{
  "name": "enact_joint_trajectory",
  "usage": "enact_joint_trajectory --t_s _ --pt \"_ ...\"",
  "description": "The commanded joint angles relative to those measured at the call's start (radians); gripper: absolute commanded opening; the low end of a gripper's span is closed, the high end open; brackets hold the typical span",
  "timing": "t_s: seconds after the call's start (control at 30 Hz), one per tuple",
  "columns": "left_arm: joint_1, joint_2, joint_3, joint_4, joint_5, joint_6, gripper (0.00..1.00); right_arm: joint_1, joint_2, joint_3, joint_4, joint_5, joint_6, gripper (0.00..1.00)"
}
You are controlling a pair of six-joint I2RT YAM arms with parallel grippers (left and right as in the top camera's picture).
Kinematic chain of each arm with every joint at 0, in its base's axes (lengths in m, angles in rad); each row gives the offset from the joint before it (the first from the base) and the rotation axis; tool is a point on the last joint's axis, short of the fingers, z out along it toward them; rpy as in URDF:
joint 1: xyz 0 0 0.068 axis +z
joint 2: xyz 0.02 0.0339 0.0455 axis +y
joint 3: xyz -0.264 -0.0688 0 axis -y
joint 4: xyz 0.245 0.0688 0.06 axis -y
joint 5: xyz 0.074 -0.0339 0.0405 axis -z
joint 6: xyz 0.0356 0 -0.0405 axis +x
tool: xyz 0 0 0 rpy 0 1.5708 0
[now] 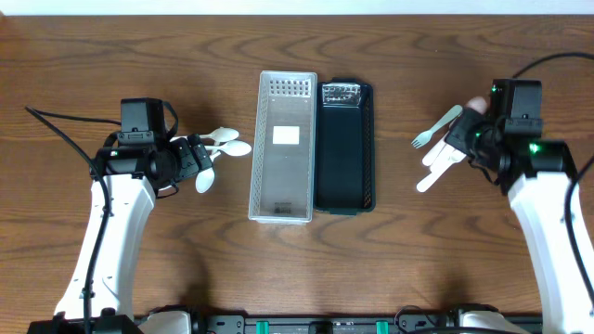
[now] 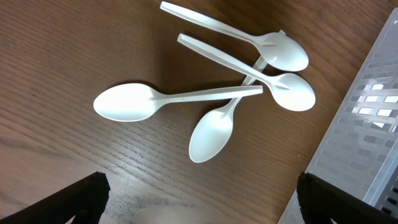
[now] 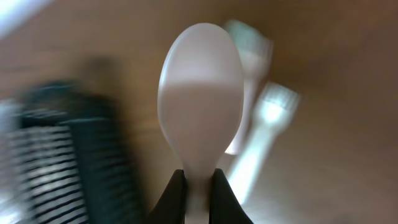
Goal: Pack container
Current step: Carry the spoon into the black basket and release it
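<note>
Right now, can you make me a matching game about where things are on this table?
Things: 1 four white plastic spoons; 2 black plastic tray; 3 white plastic forks; 4 single white plastic spoon.
Places: A in the right gripper; B by the left gripper; C beside the clear plastic basket; D loose at the far right.
Pairs: 1-B; 2-C; 3-D; 4-A.

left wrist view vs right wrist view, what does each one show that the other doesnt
Only the left wrist: four white spoons lying loose and crossed on the wood, with the left gripper open and holding nothing.

Only the right wrist: the right gripper shut on a single white spoon, with blurred forks and the dark tray behind it.

Both: the wooden table and white plastic cutlery. The slotted clear container edges the left wrist view and may be the blurred stripes in the right.
</note>
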Motion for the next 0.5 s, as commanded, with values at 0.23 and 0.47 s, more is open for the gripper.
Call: enact_joint_trajectory --t_s 0.23,0.47 --pt "0.005 0.003 0.015 -0.006 0.006 0.008 0.98 0.390 0.079 -0.010 0.189 0.022 -0.010 0.01" --pt "0.005 0.003 0.015 -0.006 0.006 0.008 0.98 0.492 0.378 -0.008 0.250 0.103 0.018 0.04"
